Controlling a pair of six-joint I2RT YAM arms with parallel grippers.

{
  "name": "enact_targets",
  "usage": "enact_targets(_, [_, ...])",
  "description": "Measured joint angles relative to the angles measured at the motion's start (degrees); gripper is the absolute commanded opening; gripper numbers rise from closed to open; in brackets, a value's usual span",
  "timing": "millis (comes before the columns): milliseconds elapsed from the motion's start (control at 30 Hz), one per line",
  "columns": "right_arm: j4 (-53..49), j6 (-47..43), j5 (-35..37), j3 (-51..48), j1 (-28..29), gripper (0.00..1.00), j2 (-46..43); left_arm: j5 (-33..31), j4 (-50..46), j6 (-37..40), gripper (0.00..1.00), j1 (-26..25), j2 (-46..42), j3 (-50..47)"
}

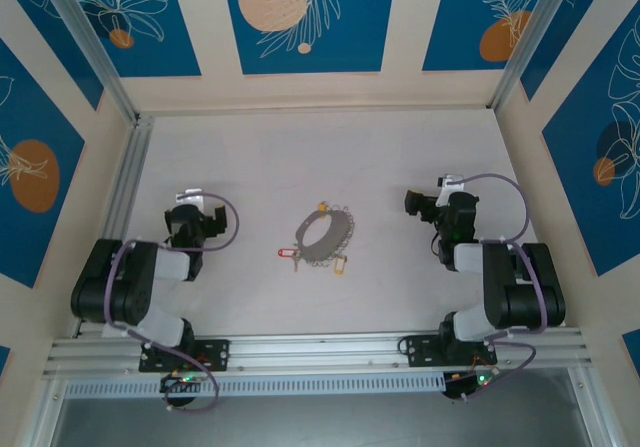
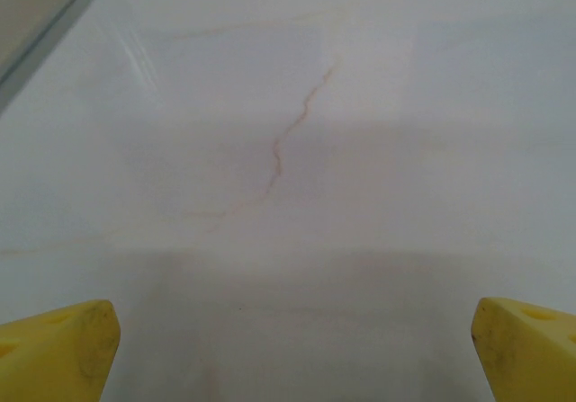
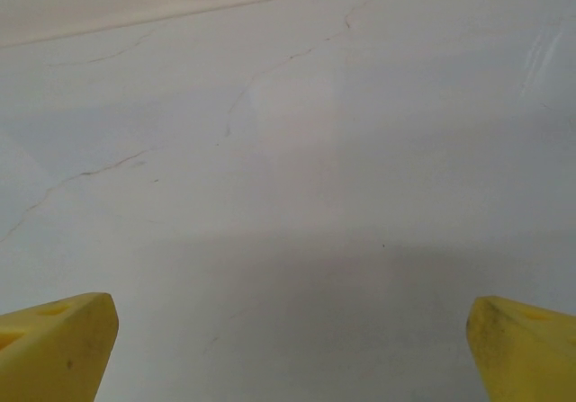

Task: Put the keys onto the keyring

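The keyring (image 1: 312,249), a broad, flat grey hoop, lies flat in the middle of the pale table. Small wire loops line its rim; the keys (image 1: 343,219) are the few pieces with coloured tags. A red-tagged one (image 1: 288,253) sticks out to the left and a yellow-tagged one (image 1: 340,265) lies at the lower right. My left gripper (image 1: 190,214) is in motion well to the left of the hoop and my right gripper (image 1: 424,203) well to its right. In the left wrist view the left gripper (image 2: 292,352) is open over bare table, yellow fingertips (image 2: 63,348) far apart. The right gripper (image 3: 292,348) is open too, its yellow fingertips (image 3: 58,343) wide apart.
An aluminium rail (image 1: 125,182) runs along the table's left edge and a wider one (image 1: 320,347) along the near edge, where both arm bases are bolted. Cream walls with blue panels (image 1: 305,17) close in the back and sides. Hairline cracks (image 2: 288,141) mark the tabletop.
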Motion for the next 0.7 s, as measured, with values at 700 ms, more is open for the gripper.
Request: enact_targets(700, [0.3, -0.7, 1.3, 1.0, 2.4, 0.99, 2.5, 3.4, 6.7, 1.7, 1.00, 0.2, 0.5, 0.7])
